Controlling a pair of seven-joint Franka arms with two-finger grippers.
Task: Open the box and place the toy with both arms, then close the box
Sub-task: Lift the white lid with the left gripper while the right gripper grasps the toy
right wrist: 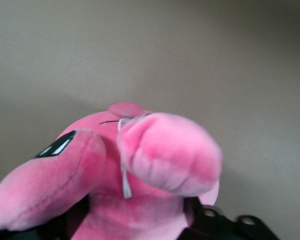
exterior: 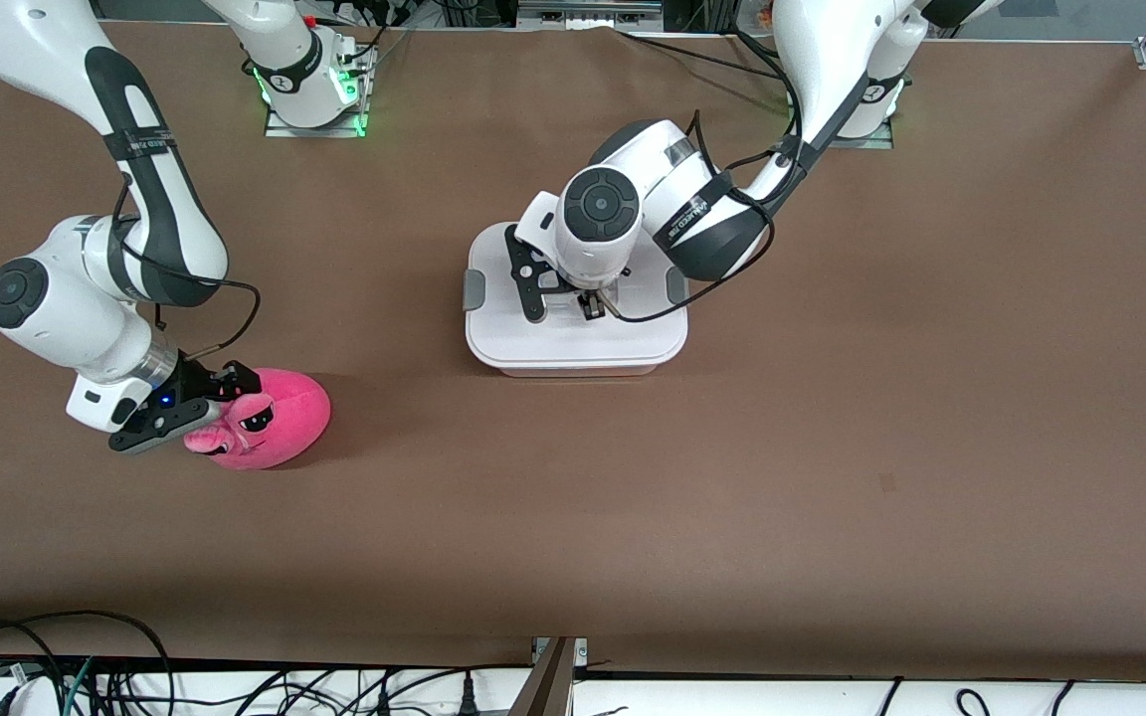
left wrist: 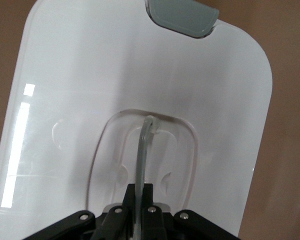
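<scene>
Gripping: left gripper (exterior: 590,304) is clenching the lid's clear handle (left wrist: 145,150); lifting straight up should be keeping the white lid (exterior: 573,338) level.
Holding: right gripper (exterior: 197,403) is closing on the toy (exterior: 270,418) at its snout end.
Box (exterior: 573,368): sitting mid-table, lid on, grey clips (exterior: 474,289) at both ends.
Toy: round pink plush, dark glasses, lying toward the right arm's end, nearer the front camera than the box.

Brown table (exterior: 832,447) (matte, evenly lit), cables (exterior: 86,666) along its near edge

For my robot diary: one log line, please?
left gripper: shut on lid handle | right gripper: closing on toy | box: closed
</scene>
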